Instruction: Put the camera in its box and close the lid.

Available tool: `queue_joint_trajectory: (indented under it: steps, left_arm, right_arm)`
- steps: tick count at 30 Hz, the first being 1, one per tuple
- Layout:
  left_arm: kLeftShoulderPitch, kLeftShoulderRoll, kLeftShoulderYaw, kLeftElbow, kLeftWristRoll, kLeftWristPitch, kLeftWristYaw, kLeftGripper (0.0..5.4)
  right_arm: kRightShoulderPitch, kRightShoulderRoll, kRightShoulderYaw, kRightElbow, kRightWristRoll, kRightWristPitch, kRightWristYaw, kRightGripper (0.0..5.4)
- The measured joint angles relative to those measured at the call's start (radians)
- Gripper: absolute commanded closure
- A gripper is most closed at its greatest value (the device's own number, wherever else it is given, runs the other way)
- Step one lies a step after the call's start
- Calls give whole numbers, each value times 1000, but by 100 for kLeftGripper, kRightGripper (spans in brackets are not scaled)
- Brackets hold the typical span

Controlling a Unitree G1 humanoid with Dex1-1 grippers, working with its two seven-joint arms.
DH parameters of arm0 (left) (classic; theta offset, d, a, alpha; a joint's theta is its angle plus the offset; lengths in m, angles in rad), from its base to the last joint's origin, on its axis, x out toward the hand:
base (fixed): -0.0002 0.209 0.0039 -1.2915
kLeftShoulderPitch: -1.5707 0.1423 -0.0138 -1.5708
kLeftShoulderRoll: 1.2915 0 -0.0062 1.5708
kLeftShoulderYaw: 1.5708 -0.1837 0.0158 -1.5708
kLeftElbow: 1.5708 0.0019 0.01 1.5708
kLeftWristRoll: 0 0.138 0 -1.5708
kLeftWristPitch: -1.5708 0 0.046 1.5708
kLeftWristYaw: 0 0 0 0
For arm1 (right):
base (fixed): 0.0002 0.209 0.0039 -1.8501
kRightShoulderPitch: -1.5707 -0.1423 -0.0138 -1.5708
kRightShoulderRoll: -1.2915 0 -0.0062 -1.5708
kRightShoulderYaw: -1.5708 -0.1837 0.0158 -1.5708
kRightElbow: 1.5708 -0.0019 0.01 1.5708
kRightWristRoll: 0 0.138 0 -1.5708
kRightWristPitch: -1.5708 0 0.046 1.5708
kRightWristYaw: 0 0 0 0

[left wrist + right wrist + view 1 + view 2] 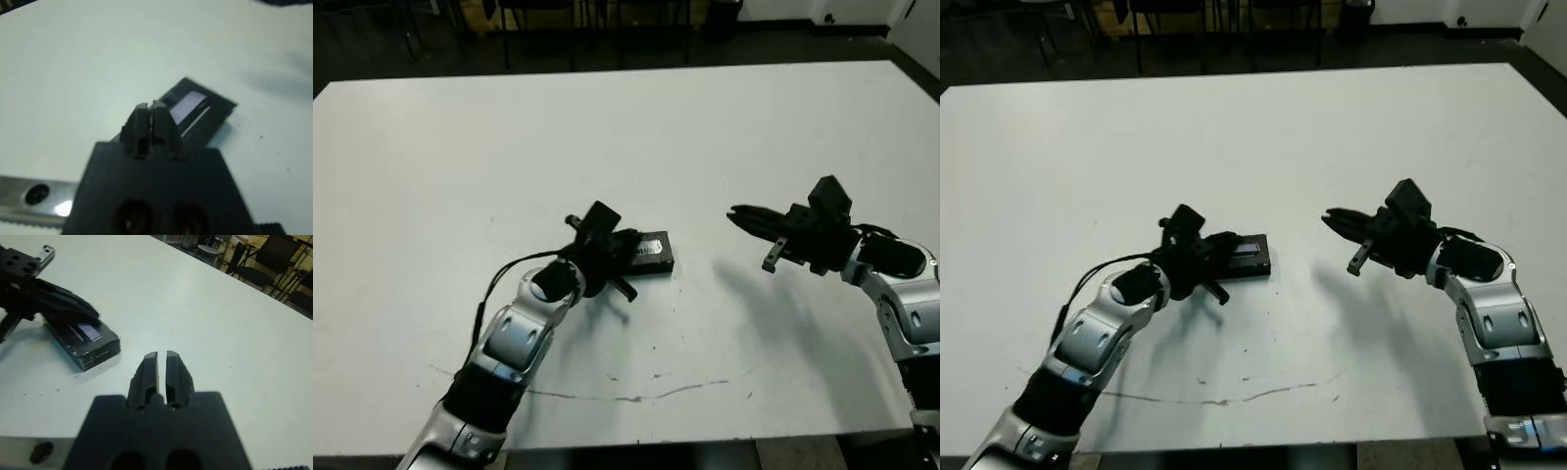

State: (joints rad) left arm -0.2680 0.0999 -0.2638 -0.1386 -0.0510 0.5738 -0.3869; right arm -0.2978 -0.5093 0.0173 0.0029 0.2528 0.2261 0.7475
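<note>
The box [663,263] is a small black block near the table's middle, its dark side wall [98,352] facing my right arm. The lid [651,247] lies flat on top of it, glossy, with a pale bluish-grey patch [188,103]. The camera is hidden. My left gripper [628,241] is shut, its fingertips [149,110] over the lid's end nearest my left arm; I cannot tell whether they touch it. My right gripper [738,214] hangs above the table to the right of the box, well apart from it, shut [162,355] with nothing in it.
The white table [607,127] stretches wide around the box. A thin dark scratch line [636,397] runs near its front edge. Chairs and dark floor [274,264] lie beyond the far edge.
</note>
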Motion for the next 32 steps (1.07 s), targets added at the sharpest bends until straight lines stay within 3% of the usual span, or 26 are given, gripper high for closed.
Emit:
queue_joint_trajectory:
  steps: [4, 9, 14, 16, 23, 26, 32]
  left_arm:
    - [36, 14, 92, -161, -74, -26, -6, 539]
    - [68, 32, 254, -328, -138, -48, 39, 539]
    - [83, 51, 374, -337, -190, -112, 66, 539]
    - [95, 33, 394, -303, -174, -219, 109, 539]
    - [134, -66, 390, -40, 13, -616, 341, 539]
    - [151, -70, 387, 32, 28, -669, 364, 539]
    - [177, -70, 373, 44, 10, -668, 354, 539]
  right_arm:
    - [55, 60, -51, -184, 25, 120, -161, 540]
    - [107, 123, -87, -274, 43, 125, -271, 540]
    - [111, 145, -76, -299, 32, 126, -325, 540]
    - [111, 156, -67, -299, 20, 131, -344, 540]
    - [102, 213, -32, -259, -35, 96, -408, 540]
    - [95, 237, -28, -228, -50, 87, -423, 540]
    - [75, 279, -30, -152, -72, 43, -457, 540]
